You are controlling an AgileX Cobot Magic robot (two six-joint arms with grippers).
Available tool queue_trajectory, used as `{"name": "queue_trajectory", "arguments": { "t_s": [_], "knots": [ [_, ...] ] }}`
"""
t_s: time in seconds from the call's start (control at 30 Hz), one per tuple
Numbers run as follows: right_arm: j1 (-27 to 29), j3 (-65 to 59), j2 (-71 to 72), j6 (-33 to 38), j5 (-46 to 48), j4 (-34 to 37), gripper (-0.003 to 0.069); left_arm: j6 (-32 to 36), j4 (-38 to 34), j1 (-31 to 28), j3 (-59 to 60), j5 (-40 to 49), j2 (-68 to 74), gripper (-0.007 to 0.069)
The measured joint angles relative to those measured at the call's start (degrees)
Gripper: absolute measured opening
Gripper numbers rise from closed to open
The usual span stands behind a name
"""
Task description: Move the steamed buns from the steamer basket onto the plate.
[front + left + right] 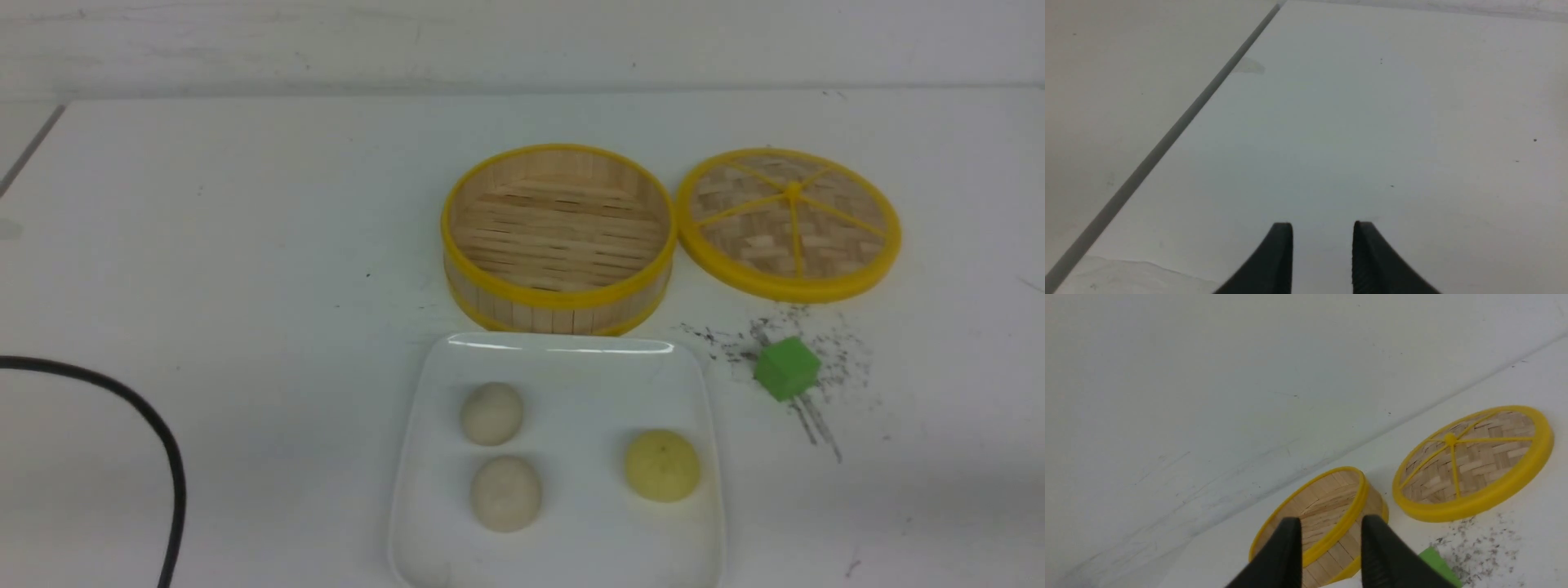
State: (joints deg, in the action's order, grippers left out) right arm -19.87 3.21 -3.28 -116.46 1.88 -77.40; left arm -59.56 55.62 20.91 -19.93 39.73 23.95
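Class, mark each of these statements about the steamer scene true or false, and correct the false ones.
1. All three steamed buns lie on the plate. True.
2. The steamer basket holds one bun. False: only its slatted floor shows, no bun.
3. The lid lies flat on the table, to the robot's right of the basket. True.
4. The green cube sits on the plate. False: it rests on the table, to the right of the plate.
5. The right gripper holds a bun. False: nothing is between its fingers.
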Motion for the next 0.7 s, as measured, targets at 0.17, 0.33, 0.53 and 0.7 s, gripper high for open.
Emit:
{"name": "queue_trajectory", "arguments": {
  "t_s": [0.17,0.33,0.53,0.7],
  "knots": [
    [0.0,0.0,0.0,0.0,0.09,2.1,0.0237,0.0,-0.27,0.0,0.0,4.23,0.0,0.0244],
    [0.0,0.0,0.0,0.16,0.19,6.02,0.0239,0.0,0.03,0.0,0.0,8.22,0.0,0.0244],
    [0.0,0.0,0.0,12.72,-0.23,9.95,0.0239,0.0,1.09,0.0,0.0,10.78,0.0,0.0244],
    [0.0,0.0,0.0,42.64,-1.12,25.67,0.0239,0.0,1.26,0.0,0.0,11.52,0.0,0.0244]
  ]
}}
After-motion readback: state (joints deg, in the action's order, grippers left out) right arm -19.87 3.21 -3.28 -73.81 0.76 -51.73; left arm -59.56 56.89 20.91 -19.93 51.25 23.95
